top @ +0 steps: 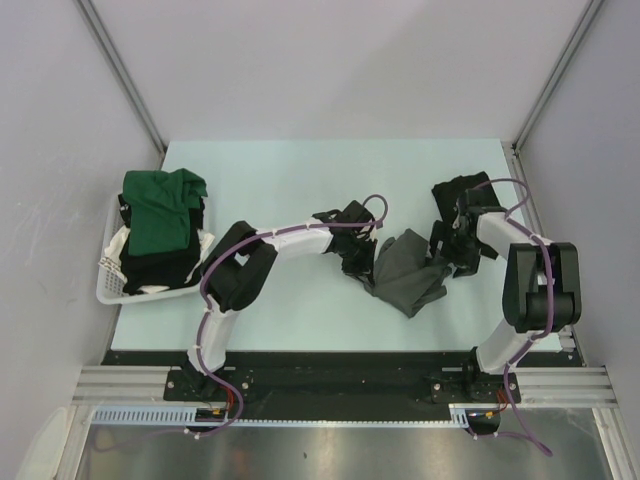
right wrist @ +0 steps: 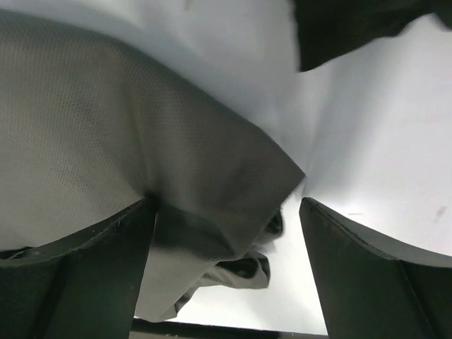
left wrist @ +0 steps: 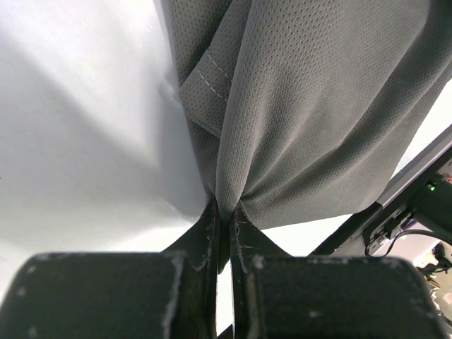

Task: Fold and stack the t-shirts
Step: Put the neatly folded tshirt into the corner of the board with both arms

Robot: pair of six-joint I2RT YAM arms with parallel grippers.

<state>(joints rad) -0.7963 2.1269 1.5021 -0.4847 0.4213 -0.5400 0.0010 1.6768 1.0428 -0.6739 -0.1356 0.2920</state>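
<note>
- The dark grey t-shirt (top: 405,275) lies bunched on the table (top: 300,180), right of the frame's centre, between the two grippers. No collar or hem direction can be made out. In the top view the heap runs roughly from upper left to lower right, with a lobe reaching toward the bottom edge.
- Its cloth is a fine dotted knit (left wrist: 318,106). Folds fan upward from a single pinched point, and a stitched hem edge shows at upper centre of the left wrist view.
- The left gripper (left wrist: 224,215) has its fingers pressed together on that gathered fold, at the shirt's left side (top: 358,262).
- The right gripper (right wrist: 226,208) stands with its fingers wide apart. A grey corner (right wrist: 212,183) lies between them, close against the left finger and clear of the right one.
- A black t-shirt (top: 460,190) lies folded flat at the table's upper right, just above the right arm; its edge shows at upper right (right wrist: 353,21) of the right wrist view.
- At far left, a dark green t-shirt (top: 160,210) drapes over the white basket (top: 108,285), with dark cloth beneath it.
</note>
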